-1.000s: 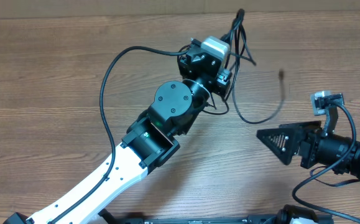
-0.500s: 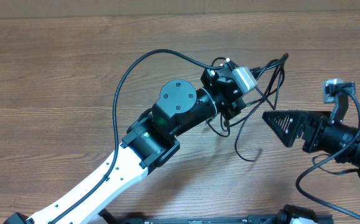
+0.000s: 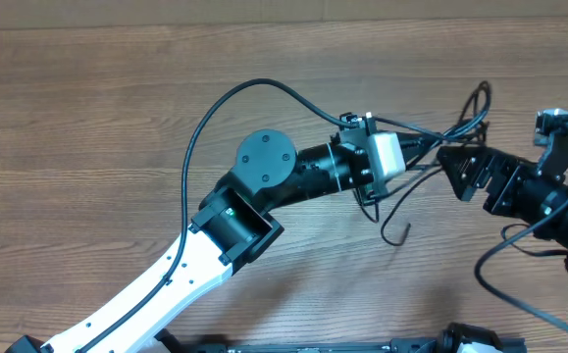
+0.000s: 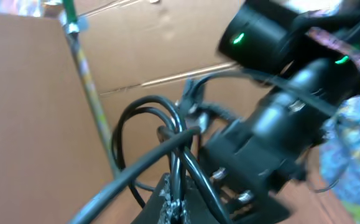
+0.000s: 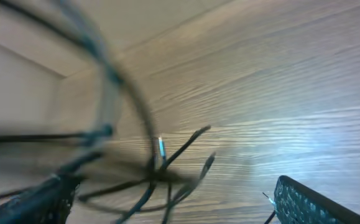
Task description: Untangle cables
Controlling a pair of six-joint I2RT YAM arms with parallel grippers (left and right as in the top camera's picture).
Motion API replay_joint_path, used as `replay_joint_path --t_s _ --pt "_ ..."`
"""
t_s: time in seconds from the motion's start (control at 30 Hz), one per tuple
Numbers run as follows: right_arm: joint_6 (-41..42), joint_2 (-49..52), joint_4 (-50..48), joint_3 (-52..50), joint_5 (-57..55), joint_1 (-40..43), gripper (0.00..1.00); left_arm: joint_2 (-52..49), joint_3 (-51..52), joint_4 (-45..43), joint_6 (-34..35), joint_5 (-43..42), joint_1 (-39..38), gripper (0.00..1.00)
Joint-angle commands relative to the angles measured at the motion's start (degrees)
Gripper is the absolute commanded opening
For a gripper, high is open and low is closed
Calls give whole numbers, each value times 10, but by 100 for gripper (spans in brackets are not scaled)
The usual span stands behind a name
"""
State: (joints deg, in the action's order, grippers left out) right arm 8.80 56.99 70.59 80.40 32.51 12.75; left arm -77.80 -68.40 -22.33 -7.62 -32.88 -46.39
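Two arms are over the wooden table. The left gripper reaches across to the right, its fingers pressed together on the cables, one tangled black bunch held up off the wood. From the left wrist camera the cords rise from that pinch and cross; I make out about three strands, though blur rules out a sure count. One loop sticks out on the far side, and one loose tail hangs nearer, curling at its tip. The right gripper sits just right of the bunch, spread wide and gripping nothing. Its two fingers frame the blurred cords, where two thin ends show.
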Motion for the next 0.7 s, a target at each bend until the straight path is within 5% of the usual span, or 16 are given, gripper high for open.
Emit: replay_joint_path --t_s 0.0,0.33,0.67 --pt "2 18 -3 3 -31 1 100 11 -15 -7 17 -42 8 4" --pt "-3 49 -17 3 -46 1 100 15 -15 -110 144 -45 18 4" --pt "-2 115 12 3 -181 1 100 22 -15 -168 160 -61 35 4"
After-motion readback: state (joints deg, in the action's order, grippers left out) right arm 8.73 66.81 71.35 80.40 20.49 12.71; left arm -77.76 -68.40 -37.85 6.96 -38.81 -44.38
